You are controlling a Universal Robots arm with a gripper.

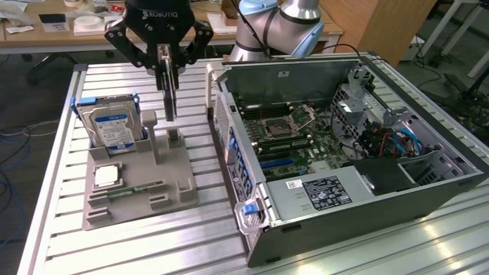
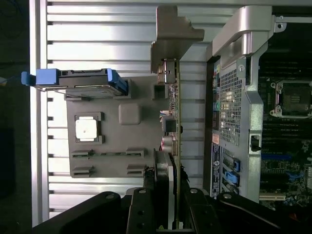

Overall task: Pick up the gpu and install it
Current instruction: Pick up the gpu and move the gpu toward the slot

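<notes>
We are holding the gpu (image 1: 169, 94) upright over the tray (image 1: 137, 192).
The jaws, partly closed, are pinching its top end; we are judging it light, stiff, fragile, best held by bare edges.

Thin dark gpu (image 1: 168, 97) hangs upright, edge-on, gripped by the claw (image 1: 168, 64).

Arm (image 1: 279, 26) bent; jaws pointing straight down, clamped.

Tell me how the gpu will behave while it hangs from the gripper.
Probably stiff: the gpu hangs straight and edge-on below the gripper. Likely light, being a thin board. Its exposed parts look fragile, and clamped at one edge it could swing or twist if bumped.
</notes>
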